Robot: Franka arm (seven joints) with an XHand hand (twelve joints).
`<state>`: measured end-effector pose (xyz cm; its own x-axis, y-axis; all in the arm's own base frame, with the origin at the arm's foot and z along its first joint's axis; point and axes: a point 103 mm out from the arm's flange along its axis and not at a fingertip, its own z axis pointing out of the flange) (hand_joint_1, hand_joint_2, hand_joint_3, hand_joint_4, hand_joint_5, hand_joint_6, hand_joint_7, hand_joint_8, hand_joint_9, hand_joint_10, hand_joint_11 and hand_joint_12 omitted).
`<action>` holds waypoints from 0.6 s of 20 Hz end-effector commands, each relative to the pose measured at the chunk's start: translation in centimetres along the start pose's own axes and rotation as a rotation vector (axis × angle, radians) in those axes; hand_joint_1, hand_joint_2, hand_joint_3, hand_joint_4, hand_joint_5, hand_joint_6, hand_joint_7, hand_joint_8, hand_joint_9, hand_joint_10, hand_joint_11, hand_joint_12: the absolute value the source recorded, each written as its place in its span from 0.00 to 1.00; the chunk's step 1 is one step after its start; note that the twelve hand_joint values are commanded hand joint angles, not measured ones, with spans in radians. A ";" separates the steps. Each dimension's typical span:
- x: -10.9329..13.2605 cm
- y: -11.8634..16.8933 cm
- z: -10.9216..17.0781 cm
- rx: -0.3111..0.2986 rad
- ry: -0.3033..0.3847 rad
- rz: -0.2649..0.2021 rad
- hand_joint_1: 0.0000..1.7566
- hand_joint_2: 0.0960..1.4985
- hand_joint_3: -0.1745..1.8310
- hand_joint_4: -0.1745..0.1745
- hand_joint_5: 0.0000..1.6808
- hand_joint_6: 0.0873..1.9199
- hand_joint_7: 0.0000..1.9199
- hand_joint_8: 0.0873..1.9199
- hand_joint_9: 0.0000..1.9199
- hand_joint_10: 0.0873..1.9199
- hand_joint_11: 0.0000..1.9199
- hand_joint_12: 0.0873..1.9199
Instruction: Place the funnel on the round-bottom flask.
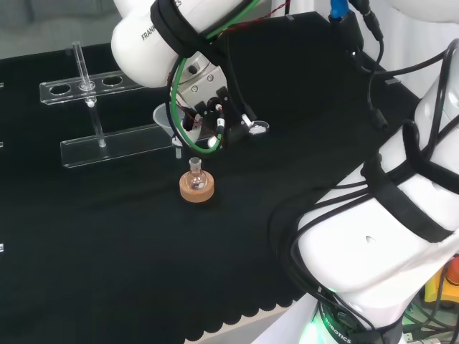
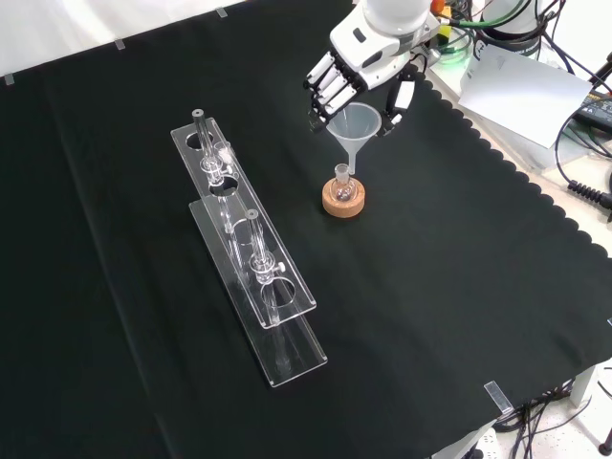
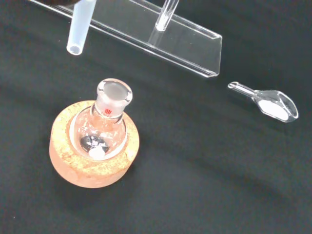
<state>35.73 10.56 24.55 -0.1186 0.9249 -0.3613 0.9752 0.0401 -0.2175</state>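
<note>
Beyond the flask [image 3: 108, 122], wrist and head views: scoop [image 3: 273, 102] with white powder.

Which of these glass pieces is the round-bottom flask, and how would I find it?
Start from the long clear rack lying across the black cloth in the front view. To its right sits a cork ring, just under the funnel that the hand holds. The round-bottom flask stands in that ring: a small round bulb with a short neck, the one piece on cork.
</note>
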 end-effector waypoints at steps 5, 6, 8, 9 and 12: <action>0.1 0.2 0.4 0.011 -0.007 0.012 0.46 0.49 0.42 0.38 0.33 0.24 0.26 0.31 0.43 0.23 0.28 0.66; 0.0 0.2 0.4 0.013 -0.006 0.013 0.46 0.49 0.42 0.38 0.33 0.24 0.26 0.31 0.43 0.23 0.28 0.66; -0.1 0.3 0.5 0.017 -0.006 0.015 0.46 0.49 0.43 0.38 0.33 0.24 0.26 0.31 0.43 0.23 0.28 0.66; -0.2 0.3 0.5 0.019 -0.007 0.016 0.46 0.49 0.43 0.38 0.33 0.24 0.26 0.31 0.43 0.23 0.28 0.66; -0.7 0.4 0.4 0.021 -0.004 0.023 0.46 0.49 0.43 0.38 0.33 0.25 0.26 0.31 0.43 0.23 0.28 0.66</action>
<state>35.99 10.23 24.13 -0.1043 0.9234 -0.3694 0.9735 0.0187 -0.2280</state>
